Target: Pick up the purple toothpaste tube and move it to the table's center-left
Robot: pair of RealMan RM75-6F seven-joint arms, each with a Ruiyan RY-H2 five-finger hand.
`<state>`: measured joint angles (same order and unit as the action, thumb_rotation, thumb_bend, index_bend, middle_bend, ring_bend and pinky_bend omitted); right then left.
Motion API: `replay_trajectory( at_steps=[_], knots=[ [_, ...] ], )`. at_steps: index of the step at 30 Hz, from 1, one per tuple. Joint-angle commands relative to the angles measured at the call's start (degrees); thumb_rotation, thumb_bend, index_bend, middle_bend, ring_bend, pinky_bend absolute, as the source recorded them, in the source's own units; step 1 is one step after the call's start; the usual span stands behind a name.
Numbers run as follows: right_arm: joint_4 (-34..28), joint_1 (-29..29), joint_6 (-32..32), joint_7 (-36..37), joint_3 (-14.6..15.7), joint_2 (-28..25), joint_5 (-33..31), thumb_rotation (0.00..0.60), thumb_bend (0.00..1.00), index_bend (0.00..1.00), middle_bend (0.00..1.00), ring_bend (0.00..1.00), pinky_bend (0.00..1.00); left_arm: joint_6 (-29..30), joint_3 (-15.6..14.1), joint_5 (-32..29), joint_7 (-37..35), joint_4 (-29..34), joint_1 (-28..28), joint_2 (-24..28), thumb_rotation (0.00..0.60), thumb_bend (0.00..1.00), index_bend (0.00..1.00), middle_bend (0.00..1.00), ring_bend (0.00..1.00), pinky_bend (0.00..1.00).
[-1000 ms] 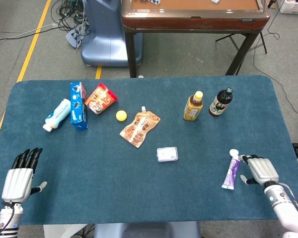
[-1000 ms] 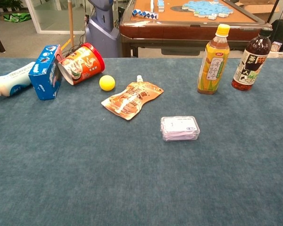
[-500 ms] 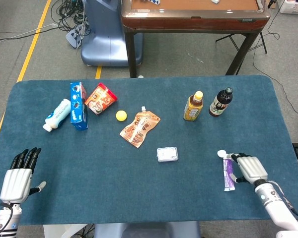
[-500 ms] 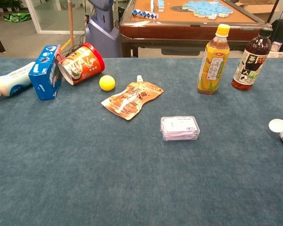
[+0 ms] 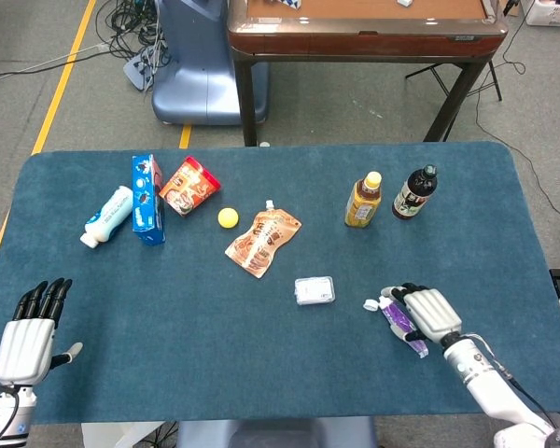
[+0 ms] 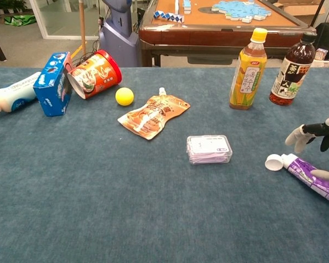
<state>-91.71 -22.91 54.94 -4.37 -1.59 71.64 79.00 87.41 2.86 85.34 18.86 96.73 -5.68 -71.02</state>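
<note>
head view: open right hand (image 5: 424,314) pushes purple toothpaste tube (image 5: 398,323) along the tabletop (image 5: 168,308) toward the front edge, right of middle, white cap pointing left; left hand (image 5: 24,336) at front-left corner, fingers straight, holding nothing | chest view: purple toothpaste tube (image 6: 312,176) at right edge, right hand's fingers (image 6: 310,131) open around it; card box (image 6: 209,149) near its cap

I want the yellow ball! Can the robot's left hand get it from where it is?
Probably yes. The left hand is open and the yellow ball sits alone, with bare table between.
</note>
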Motion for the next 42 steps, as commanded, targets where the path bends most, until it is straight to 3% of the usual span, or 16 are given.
replay_trajectory(
  at_steps=[1,9,21,32,38,42],
  knots=[
    [-1.57,1.34,2.33,-0.19,1.04,-1.99,1.14,0.6,0.38,0.23,0.3,0.2,0.28,-0.11,0.02,0.03,-0.07,-0.06,-0.07,-0.01,0.6,0.0,0.0,0.07,0.06,0.08],
    [-0.39,2.53,1.73,-1.05,1.94,-3.21,-2.44,0.6,0.38,0.23,0.3,0.2,0.28,-1.1,-0.14,0.02,-0.47,-0.64,-0.47,-0.51,0.6,0.0,0.0,0.07,0.06,0.08],
    [4.56,1.16,-1.94,-0.35,1.42,1.1,-5.59,0.6,0.38,0.23,0.3,0.2,0.28,-1.43,0.04,-0.33,-0.07,-0.7,-0.65,-0.58,0.6,0.0,0.0,0.07,0.06,0.08],
    [2.55,-2.25,-0.95,7.15,1.9,3.38,5.87,0.6,0.38,0.23,0.3,0.2,0.28,0.0,-0.04,0.05,-0.24,-0.2,0.12,0.12,0.6,0.0,0.0,0.07,0.06,0.08],
    [-0.05,-2.71,0.02,7.86,3.19,2.23,8.81,0.6,0.38,0.23,0.3,0.2,0.28,0.16,-0.11,0.01,-0.54,-0.34,0.36,0.19,0.6,0.0,0.0,0.07,0.06,0.08],
    [-0.63,-1.27,2.67,3.41,3.65,1.58,8.57,0.6,0.38,0.23,0.3,0.2,0.28,0.07,-0.14,0.22,-0.71,-0.42,0.29,0.22,0.6,0.0,0.0,0.07,0.06,0.08]
  ],
)
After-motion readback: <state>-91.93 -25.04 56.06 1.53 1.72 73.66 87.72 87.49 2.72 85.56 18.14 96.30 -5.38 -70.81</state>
